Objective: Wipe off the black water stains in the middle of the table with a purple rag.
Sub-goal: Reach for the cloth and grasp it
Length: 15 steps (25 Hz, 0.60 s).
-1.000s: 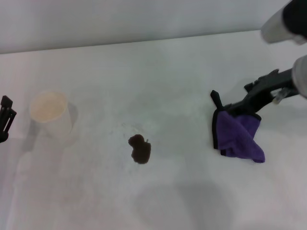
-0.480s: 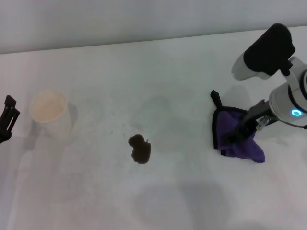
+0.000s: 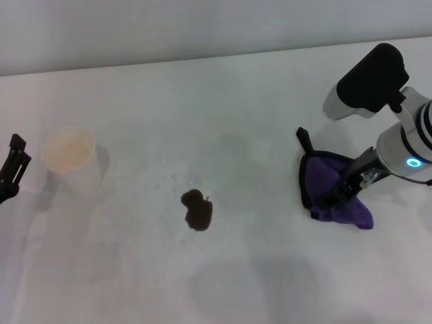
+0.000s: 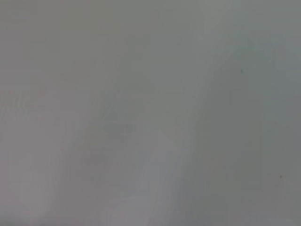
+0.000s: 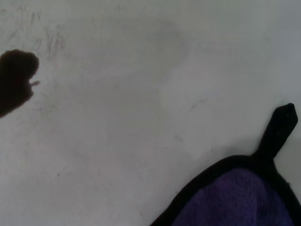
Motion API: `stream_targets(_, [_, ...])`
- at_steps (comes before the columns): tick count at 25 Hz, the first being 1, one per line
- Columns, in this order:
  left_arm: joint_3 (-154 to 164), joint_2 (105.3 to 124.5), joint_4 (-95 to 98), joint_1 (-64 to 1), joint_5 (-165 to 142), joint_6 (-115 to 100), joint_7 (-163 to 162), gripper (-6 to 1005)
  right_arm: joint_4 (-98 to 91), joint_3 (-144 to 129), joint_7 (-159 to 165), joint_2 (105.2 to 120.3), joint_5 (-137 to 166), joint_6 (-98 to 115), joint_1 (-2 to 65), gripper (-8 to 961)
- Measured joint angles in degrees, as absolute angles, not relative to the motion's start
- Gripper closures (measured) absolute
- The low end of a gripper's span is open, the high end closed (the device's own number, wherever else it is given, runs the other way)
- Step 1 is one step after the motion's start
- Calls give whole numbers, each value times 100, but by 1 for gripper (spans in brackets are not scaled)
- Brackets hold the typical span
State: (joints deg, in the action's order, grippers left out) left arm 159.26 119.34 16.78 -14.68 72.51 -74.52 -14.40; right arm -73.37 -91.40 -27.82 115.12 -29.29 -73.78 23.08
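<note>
Right now the right gripper (image 3: 339, 192) is down on the purple rag (image 3: 334, 189), near the table's (image 3: 236, 101) right side. Its dark fingers (image 3: 347, 183) sit on the cloth's upper surface, w/ the white wrist and its blue light ring just behind, toward the table's right edge. Can't tell whether the fingers are spread or pinching the fabric; the head view shows only a dark mass against the purple.

The rag lies crumpled under the gripper. Long axis runs roughly from the far side of the table toward the near side, slightly slanted: black loop tab (image 3: 303, 138) sticks out at the far end, pointing away from the robot, and a purple corner trails off at the near end, past the fingers. Black trim runs along the edge facing the table centre. In the right wrist view the rag (image 5: 240, 197) fills one corner, w/ the tab (image 5: 278, 129) standing up off the trimmed edge.

The black water stains (image 3: 197, 208) are well apart from the gripper, toward the table's middle; a single irregular blot, elongated front to back. Same blot shows at the frame edge in the right wrist view (image 5: 16, 80).

A cream paper cup (image 3: 71, 158) stands upright further out beyond the stain, near the left gripper (image 3: 12, 169), which is parked at the table's left edge; its fingers' state can't be read.
</note>
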Motion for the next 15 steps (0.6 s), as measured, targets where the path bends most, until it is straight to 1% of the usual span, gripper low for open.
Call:
stream_targets(5, [15926,11937,1679,-1474,7251,-7423,-1438,112,-7322,-9133,-2783,11514,-2921,-7441,2341,242])
stream_targets(15, [15926,11935,1679,-1478,7251,-7417,-1432,111,-7335,-9092,-2766,11507,-2895,-7647,2502,290])
